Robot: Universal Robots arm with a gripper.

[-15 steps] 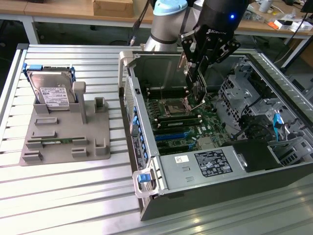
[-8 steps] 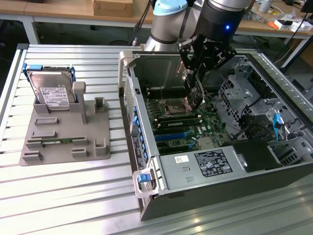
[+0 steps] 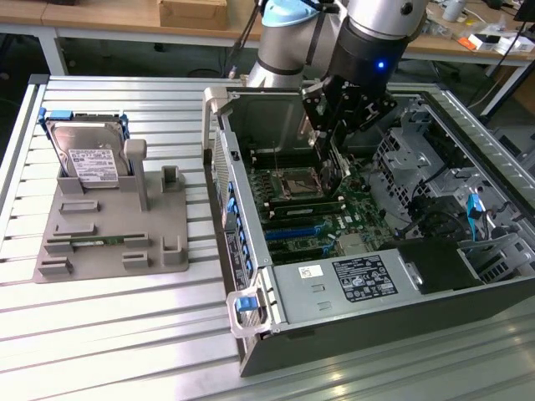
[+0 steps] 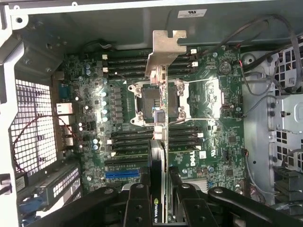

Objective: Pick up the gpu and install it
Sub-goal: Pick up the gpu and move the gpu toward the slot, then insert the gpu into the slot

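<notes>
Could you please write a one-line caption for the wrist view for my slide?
The gripper holds the gpu edge-on above the motherboard inside the open computer case.

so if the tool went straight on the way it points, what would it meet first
Likely the motherboard, near the CPU socket. The gpu it grips juts ahead, so the card would touch before the tool; depth is unclear.

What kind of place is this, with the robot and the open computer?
Probably a robotics lab or workshop. A robot arm reaches into an open computer case on a slatted metal table, its gripper holding the gpu, and wooden workbenches stand behind.
</notes>
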